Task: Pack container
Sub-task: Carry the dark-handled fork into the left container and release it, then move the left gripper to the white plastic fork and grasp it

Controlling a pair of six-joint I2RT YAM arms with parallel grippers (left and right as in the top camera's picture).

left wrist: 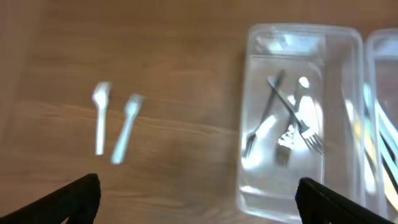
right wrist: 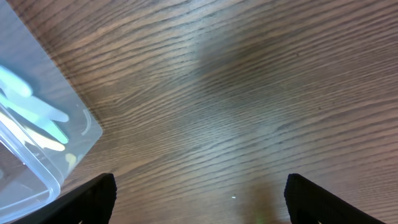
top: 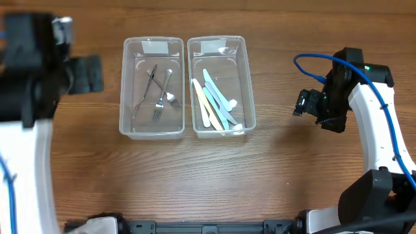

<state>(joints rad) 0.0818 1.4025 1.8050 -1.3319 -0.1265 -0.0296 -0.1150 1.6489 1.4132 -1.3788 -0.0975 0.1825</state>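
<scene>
- Step (my read): sorting cutlery into bins, near the end. Two loose pcs not yet packed.
- L container (top: 127, 78) holds metal forks (top: 159, 97). R container (top: 248, 84), touching it side by side, holds pastel plastic utensils (top: 216, 104).
- Loose pcs show in the L wrist view only: two pale plastic forks. They lie flat on the table (top: 195, 182), left of the L container and well apart from its wall. View is blurred, so detail is poor.
- Left gripper (left wrist: 198, 190): fingers spread wide, nothing btwn them, high over the table.
- Right gripper (right wrist: 200, 186): fingers also spread, empty, over bare wood. Corner of the R container is just beside it in its wrist view.
- Next (judgement): L arm drops onto one pale pc, pinches it across the handle and carries it to the plastic bin. That probably means passing over the fork bin, so it needs height to clear both rims.
- Edges/room:
  - The two forks lie near each other, roughly parallel with a narrow gap, so there's a risk of nudging the neighbour.
  - Pcs are thin and flat, so fingertips must go right down to the wood.
  - Plenty of open table around both pcs and in front of the bins.
</scene>
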